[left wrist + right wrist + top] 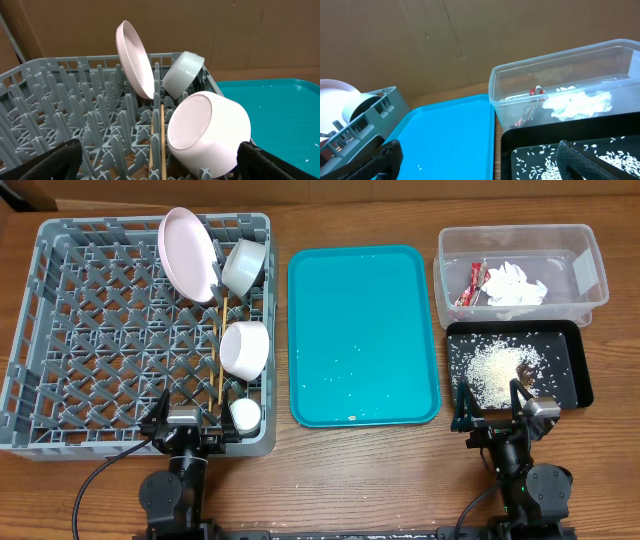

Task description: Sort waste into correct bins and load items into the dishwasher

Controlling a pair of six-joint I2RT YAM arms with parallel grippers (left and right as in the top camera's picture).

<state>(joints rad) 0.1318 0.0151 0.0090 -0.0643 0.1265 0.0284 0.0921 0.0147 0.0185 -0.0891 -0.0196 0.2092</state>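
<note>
Left end effector [188, 423] spread, bowl [207, 135] ahead, teal tray [282, 107] beside

The dish rack [90, 330] is grey, lattice-patterned; the plate [187, 252] pale pink; the cup [245, 414] white. The serving tray [362, 310] is teal, the snack wrapper [470, 283] red, the crumpled paper [515, 285] white, the shallow tray [572, 375] black, the rice [488, 370] whitish.

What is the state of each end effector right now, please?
Left end effector: open, holding nothing.
Right end effector: open, holding nothing.
</note>
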